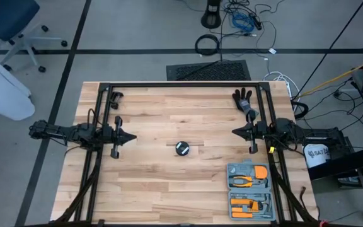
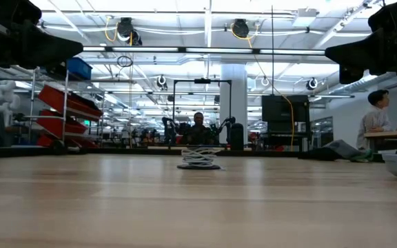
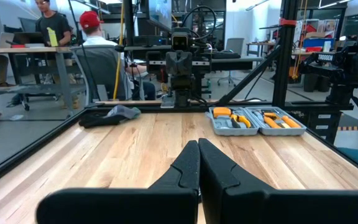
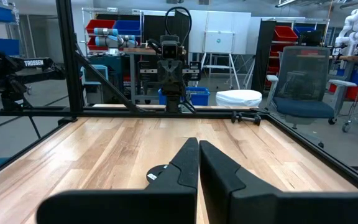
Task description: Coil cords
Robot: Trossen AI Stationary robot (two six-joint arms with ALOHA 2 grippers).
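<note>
High view showed the left gripper [image 1: 131, 136] at the table's left side, fingers pressed together on nothing. Between the arms, near mid-table, lay the reel [image 1: 181, 148]; in the low view the white cord [image 2: 199, 158] sat wound on it. The right gripper [image 1: 235, 132] waited opposite, likewise closed and empty. Coiling looked finished; next would be checking for loose cord ends.
</note>
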